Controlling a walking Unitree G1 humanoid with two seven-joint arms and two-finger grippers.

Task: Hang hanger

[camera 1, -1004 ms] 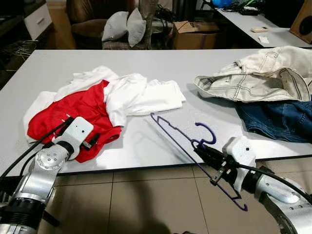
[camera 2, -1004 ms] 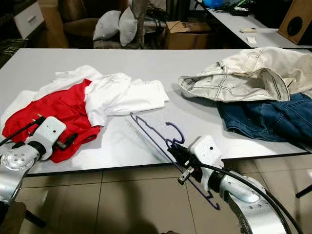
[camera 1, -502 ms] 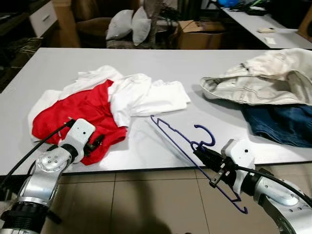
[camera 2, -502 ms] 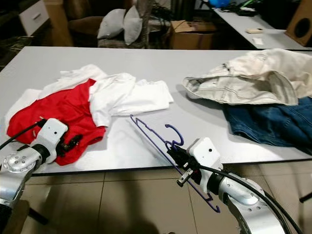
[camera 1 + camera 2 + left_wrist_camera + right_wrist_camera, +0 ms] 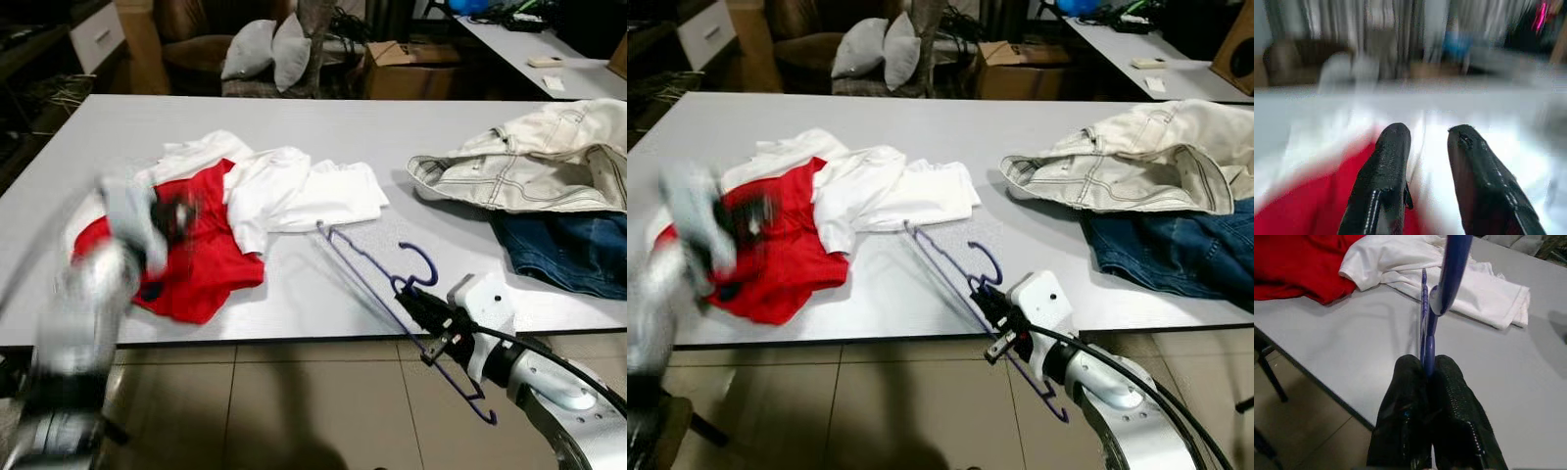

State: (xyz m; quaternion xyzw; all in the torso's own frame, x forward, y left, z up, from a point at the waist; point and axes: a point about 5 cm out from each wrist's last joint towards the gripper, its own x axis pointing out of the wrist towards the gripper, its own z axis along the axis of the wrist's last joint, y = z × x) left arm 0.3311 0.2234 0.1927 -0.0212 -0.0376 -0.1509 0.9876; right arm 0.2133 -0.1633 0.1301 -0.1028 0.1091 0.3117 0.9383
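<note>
Hanger (image 5: pixel 392 294), thin purple wire, is pinched between the 2 black fingers of the right gripper (image 5: pixel 1428 368), which are closed tight on the wire just below the hook. Hook curls up and away beyond the fingertips; the long wire frame runs from the grip out over the white table (image 5: pixel 294 127) toward the white shirt (image 5: pixel 304 191), and the other end hangs down past the table edge, beside the right wrist, over the tiled floor (image 5: pixel 255 411). Right gripper sits at the near table edge, hanger lifted off the surface at the grip.

Left gripper (image 5: pixel 1425 134) is motion-blurred, above the red garment (image 5: pixel 196 259); its 2 fingers are apart with a narrow gap and hold nothing. Red cloth lies under the fingertips, white cloth just beyond them.

Well beyond the right gripper on its outer side: cream jacket (image 5: pixel 529 157) lying over blue jeans (image 5: pixel 568 250). Far behind the table: 2 grey pillows (image 5: pixel 265 49), cardboard box (image 5: pixel 411 69).
</note>
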